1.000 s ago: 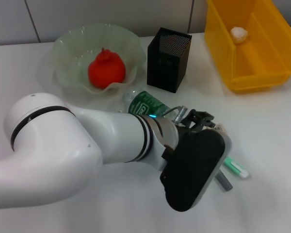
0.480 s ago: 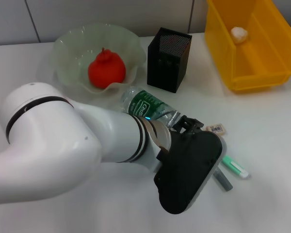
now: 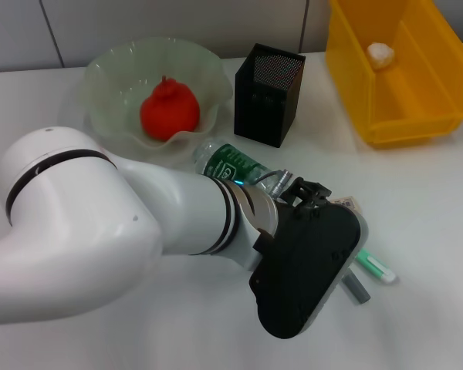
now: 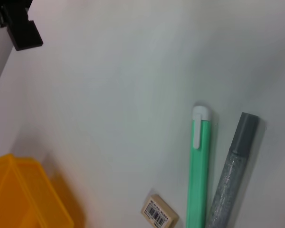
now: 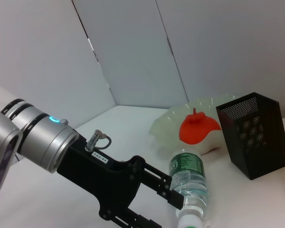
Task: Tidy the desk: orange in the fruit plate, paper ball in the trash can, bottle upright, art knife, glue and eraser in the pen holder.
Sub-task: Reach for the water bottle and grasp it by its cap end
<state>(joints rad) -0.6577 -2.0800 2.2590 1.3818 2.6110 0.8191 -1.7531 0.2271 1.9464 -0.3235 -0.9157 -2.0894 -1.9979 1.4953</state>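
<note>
The orange (image 3: 170, 112) sits in the fruit plate (image 3: 108, 73). A paper ball (image 3: 380, 52) lies inside the trash can (image 3: 417, 116). The bottle (image 3: 235, 163) lies on its side in front of the pen holder (image 3: 268, 94), its cap end hidden by my left arm's black wrist (image 3: 309, 266). In the right wrist view my left gripper (image 5: 164, 212) is open and holds nothing, close to the bottle (image 5: 190, 183). Below it lie the green art knife (image 4: 198, 171), the grey glue (image 4: 232, 180) and the eraser (image 4: 159, 213). My right gripper is out of view.
My bulky white left arm (image 3: 85, 231) covers the near left of the desk. A tiled wall runs along the back. The trash can's corner (image 4: 23, 199) is near the eraser in the left wrist view.
My left wrist swung a little to the left, uncovering the eraser, then back to the right, partly covering it again. Nothing was taken hold of.
</note>
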